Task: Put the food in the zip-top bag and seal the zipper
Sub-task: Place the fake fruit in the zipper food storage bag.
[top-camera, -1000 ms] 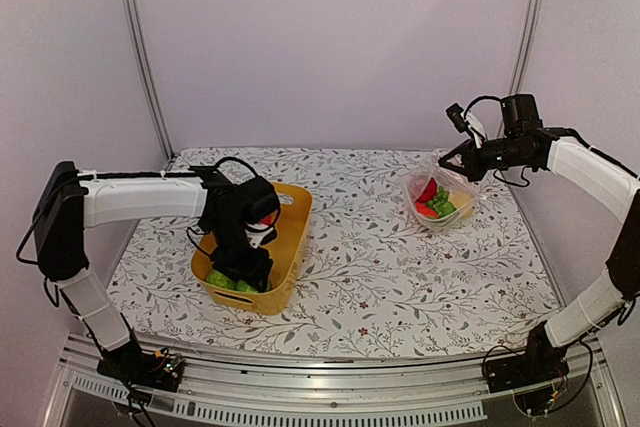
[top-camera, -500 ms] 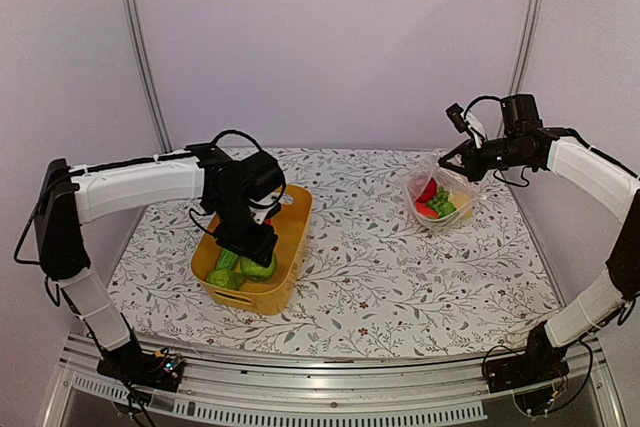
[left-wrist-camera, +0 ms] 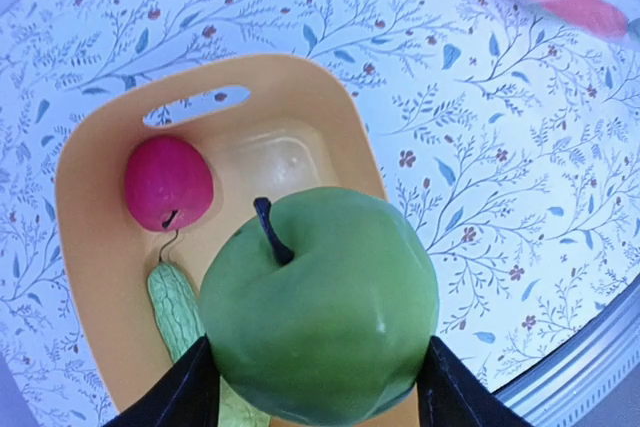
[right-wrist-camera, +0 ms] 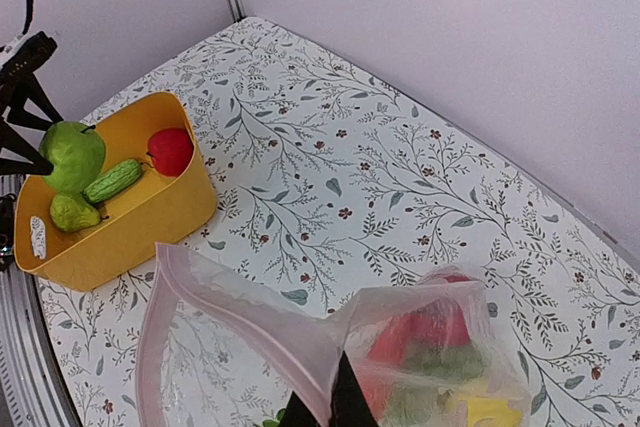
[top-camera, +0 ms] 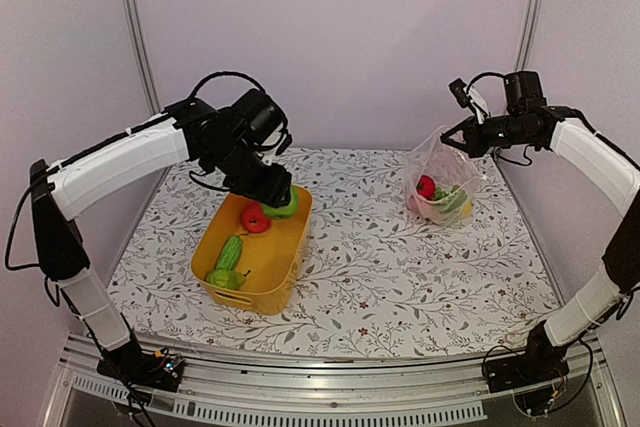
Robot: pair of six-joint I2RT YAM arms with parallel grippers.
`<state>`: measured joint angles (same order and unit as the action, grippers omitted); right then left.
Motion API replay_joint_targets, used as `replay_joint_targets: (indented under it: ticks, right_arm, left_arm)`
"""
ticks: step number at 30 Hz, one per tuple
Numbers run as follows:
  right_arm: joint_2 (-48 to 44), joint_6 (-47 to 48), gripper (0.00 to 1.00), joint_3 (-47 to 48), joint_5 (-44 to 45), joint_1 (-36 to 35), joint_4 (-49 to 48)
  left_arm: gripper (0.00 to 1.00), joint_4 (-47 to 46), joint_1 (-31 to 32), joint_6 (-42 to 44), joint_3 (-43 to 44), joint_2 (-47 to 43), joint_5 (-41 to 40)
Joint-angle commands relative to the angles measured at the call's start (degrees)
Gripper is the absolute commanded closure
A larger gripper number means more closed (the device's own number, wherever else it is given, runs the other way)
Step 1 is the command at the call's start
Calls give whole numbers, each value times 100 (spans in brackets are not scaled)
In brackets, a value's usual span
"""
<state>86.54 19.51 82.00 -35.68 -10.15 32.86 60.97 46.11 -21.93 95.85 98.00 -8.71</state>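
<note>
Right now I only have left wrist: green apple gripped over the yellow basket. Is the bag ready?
Observer: The right gripper holds the zip-top bag up by its top edge.
Operator: Anything in it?
Observer: Red, green and yellow food at the bottom.
Operator: Besides my green apple, the red apple and the cucumber, what's left in the yellow basket?
Observer: One more green piece at its near end, beside the cucumber.

basket (top-camera: 292,245) left, zip-top bag (top-camera: 441,169) right
</note>
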Motion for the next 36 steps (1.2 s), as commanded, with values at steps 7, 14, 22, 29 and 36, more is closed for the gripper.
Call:
replay_joint_targets:
  ticks: [7, 14, 22, 29, 36]
  right_arm:
    - [542, 52, 100, 1449, 412, -494, 1150]
    - [649, 49, 100, 1524, 650, -778, 1279]
    - [952, -77, 100, 2316, 1310, -822, 1391]
    - [1018, -208, 100, 2637, 1519, -819, 1391]
    - [1108, -241, 100, 2093, 944, -828, 1391]
  left_arm:
    - [51, -1558, 179, 776, 909, 192, 675]
    - [51, -3226, 866, 1199, 390, -226, 1084]
    - [50, -4436, 1570, 1608, 179, -232, 1362]
    - [50, -4647, 1649, 1540, 406, 91, 1204]
    - [49, -4940, 1648, 1270, 431, 424, 622]
